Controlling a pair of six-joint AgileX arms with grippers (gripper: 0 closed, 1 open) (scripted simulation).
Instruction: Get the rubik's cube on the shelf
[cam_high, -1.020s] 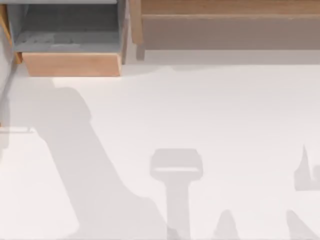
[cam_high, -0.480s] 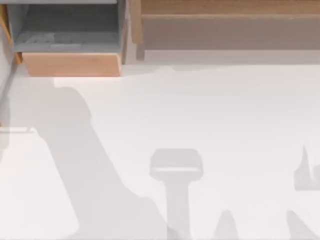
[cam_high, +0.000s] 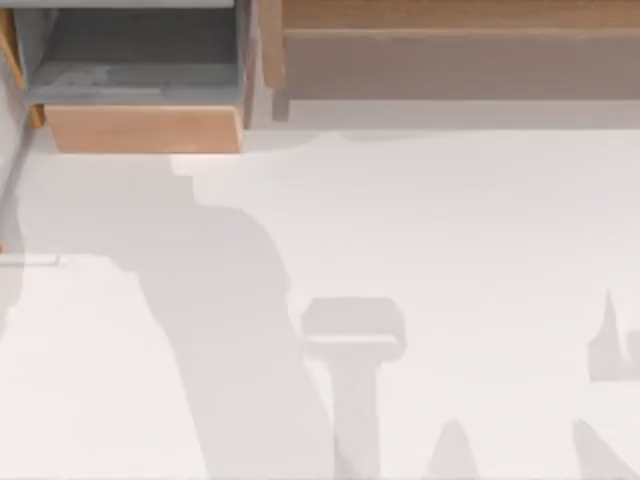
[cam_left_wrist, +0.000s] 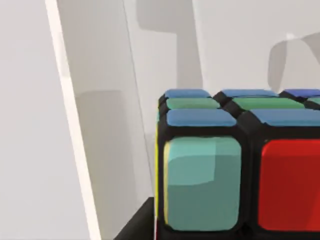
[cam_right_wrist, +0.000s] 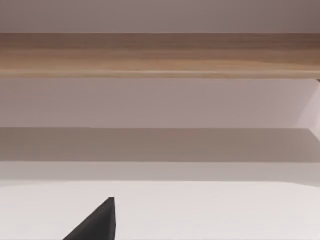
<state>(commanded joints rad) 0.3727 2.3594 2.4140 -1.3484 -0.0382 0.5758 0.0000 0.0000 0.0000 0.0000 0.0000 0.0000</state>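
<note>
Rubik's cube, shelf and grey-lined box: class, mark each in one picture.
rubik's cube (cam_left_wrist: 202, 182): left wrist view, teal sticker.
shelf (cam_high: 450, 14): top view, top board.
grey-lined box (cam_high: 145, 128): top view, wooden front.

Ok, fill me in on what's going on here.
The cube sits right up against the left wrist camera, with a dark part of the left gripper showing at its lower edge, so the left arm seems to be carrying it; the grip itself is hidden. From above, the white table shows the arms' shadows. The shelf runs along the far edge at the right, beside a grey-lined box at the left. The right wrist camera faces the shelf, with a dark fingertip at the frame's edge.
</note>
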